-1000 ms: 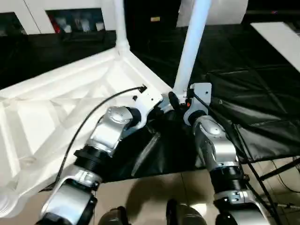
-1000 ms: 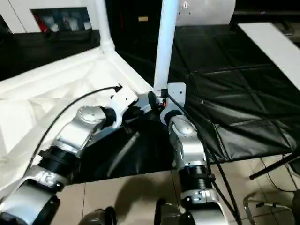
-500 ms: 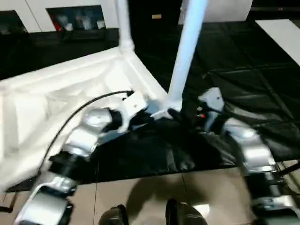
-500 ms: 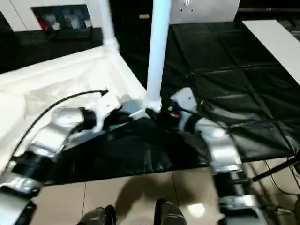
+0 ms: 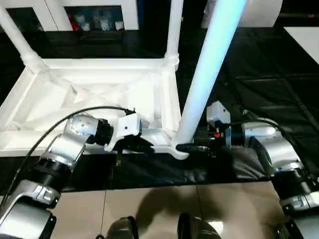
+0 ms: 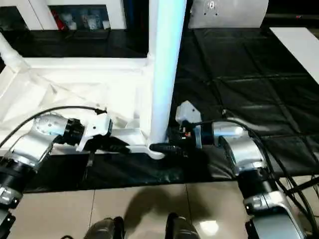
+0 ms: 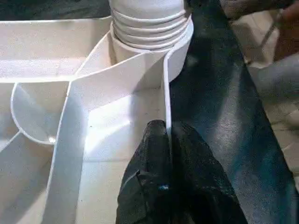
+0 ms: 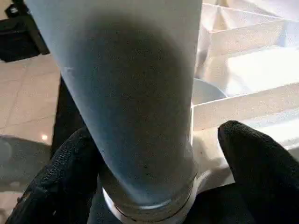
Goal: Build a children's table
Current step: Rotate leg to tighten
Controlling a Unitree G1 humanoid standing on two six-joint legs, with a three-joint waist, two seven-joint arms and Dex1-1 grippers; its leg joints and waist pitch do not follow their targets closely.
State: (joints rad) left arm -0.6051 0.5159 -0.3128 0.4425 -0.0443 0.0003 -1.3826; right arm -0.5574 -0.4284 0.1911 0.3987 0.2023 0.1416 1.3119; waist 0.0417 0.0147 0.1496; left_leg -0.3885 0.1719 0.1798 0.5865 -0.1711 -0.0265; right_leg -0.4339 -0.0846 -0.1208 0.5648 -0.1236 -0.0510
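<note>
The children's table lies upside down, its white ribbed top (image 5: 99, 63) on the black workbench. One thick white leg (image 5: 209, 74) stands in the near right corner socket (image 5: 178, 149); two more legs (image 5: 173, 30) (image 5: 17, 37) rise from the far corners. My left gripper (image 5: 139, 145) is shut on the thin near rim wall (image 7: 164, 93), close to that socket. My right gripper (image 5: 183, 148) reaches in from the right and is open around the leg's base. One finger (image 8: 56, 186) lies against the leg (image 8: 131, 93); the other finger (image 8: 254, 158) stands a little off it.
The black sheet-covered workbench (image 5: 259, 64) stretches to the right and back. Tiled floor (image 5: 149, 209) and my feet (image 5: 119, 230) lie below its near edge. A white panel (image 5: 305, 37) lies at the far right, white cabinets (image 5: 94, 7) at the back.
The table has turned on the workbench, so it now looks square-on. My right forearm has swung out to the leg's right side, fingers still at its base. The left gripper keeps its hold.
</note>
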